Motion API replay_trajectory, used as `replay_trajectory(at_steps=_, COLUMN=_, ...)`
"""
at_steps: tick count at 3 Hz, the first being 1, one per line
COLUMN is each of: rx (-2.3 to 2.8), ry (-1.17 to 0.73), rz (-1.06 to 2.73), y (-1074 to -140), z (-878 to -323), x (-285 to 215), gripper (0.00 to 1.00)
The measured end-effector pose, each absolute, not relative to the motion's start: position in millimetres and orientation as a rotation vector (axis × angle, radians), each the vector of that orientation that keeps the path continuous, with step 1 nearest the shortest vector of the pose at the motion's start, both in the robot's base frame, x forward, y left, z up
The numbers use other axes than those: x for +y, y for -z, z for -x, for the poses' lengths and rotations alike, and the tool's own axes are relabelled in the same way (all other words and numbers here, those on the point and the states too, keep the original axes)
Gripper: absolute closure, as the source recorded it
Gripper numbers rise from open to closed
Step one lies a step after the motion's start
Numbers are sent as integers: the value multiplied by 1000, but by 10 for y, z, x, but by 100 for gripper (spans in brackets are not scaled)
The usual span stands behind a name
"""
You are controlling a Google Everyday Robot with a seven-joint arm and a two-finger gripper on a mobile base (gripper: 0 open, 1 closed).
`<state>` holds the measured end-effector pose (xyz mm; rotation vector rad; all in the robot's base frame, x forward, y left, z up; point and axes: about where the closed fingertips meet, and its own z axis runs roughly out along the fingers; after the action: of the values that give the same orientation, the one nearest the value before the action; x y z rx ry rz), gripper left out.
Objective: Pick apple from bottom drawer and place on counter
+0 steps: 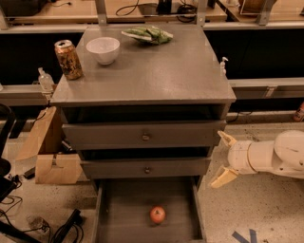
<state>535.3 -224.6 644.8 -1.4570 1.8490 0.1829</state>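
Probably a robotics lab, wooden benches [71, 10] with cables [127, 7] behind, speckled floor [266, 211], robot hand [218, 160] beside drawer cabinet [183, 135]

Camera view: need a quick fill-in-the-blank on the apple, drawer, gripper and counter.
1. The apple lies in the bottom drawer, which stands ____.
2. The gripper, fingers spread, hovers right of the cabinet and holds ____.
3. On the counter, the can stands to the picture's ____ of the white bowl.

Missing words: open; nothing; left.
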Motion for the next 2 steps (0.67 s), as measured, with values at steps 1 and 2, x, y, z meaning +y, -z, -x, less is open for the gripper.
replay_trajectory(at_steps=1, rx=1852, ry=-283, rz=1465, y=-5563, z=-5118, x=-1990, gripper=0)
replay_trajectory(at_steps=2, rx=1826, ry=-354, rz=1473, y=-4910, z=-4968, x=-1842, gripper=0)
